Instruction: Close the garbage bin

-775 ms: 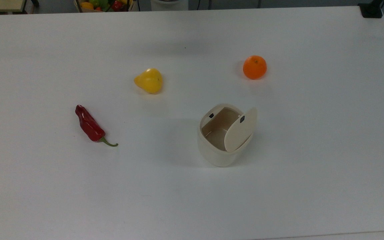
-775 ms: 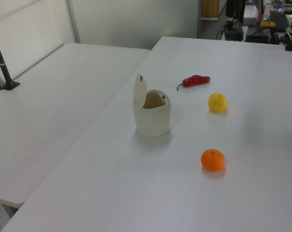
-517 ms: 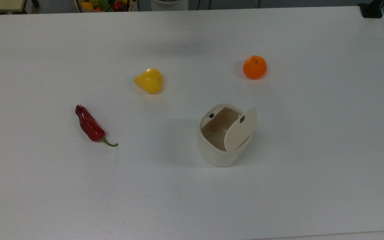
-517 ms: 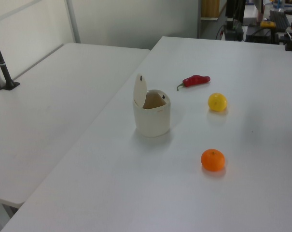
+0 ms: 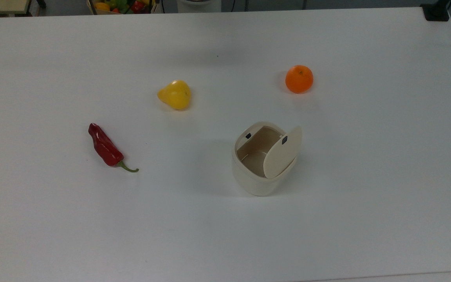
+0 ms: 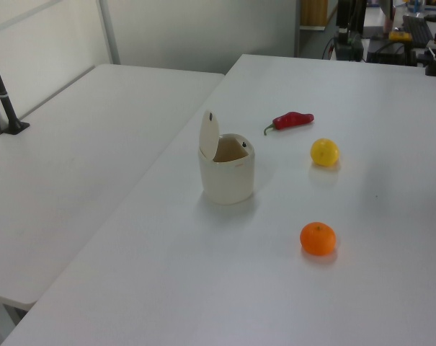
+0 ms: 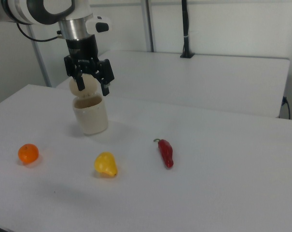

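I am hovering my end effector [image 7: 91, 83], fingers spread and holding nothing, and the garbage bin [image 7: 90, 114] is sitting well away from it, its lid [image 5: 283, 152] standing upright, ready for pushing down.

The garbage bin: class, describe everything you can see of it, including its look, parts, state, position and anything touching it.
The garbage bin is a small cream-beige, plastic-looking tub with a rounded-square body. It stands upright on the white table. Its flat hinged lid is raised, showing an apparently empty interior, with small black squares on lid and rim. In the right view the gripper only lines up with it, fingers open; it is not touching the bin.
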`<state>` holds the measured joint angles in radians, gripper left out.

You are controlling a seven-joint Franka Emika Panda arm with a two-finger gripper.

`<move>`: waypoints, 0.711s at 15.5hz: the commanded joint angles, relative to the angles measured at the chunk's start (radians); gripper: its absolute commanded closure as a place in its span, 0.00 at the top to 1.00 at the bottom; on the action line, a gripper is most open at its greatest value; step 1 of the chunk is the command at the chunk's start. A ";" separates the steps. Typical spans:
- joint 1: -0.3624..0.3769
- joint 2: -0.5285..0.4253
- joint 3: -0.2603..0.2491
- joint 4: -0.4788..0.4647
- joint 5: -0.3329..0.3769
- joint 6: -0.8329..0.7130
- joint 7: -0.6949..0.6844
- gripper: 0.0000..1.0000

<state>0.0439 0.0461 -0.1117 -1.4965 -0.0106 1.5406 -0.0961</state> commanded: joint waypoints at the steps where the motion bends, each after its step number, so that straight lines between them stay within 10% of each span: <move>1: 0.011 -0.003 -0.002 0.002 -0.016 -0.016 0.013 1.00; 7: 0.010 -0.003 -0.002 0.004 -0.016 -0.013 0.004 0.96; 11: 0.011 0.000 -0.002 0.002 -0.017 -0.013 -0.030 0.13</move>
<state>0.0442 0.0466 -0.1113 -1.4965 -0.0107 1.5406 -0.0975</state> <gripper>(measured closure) 0.110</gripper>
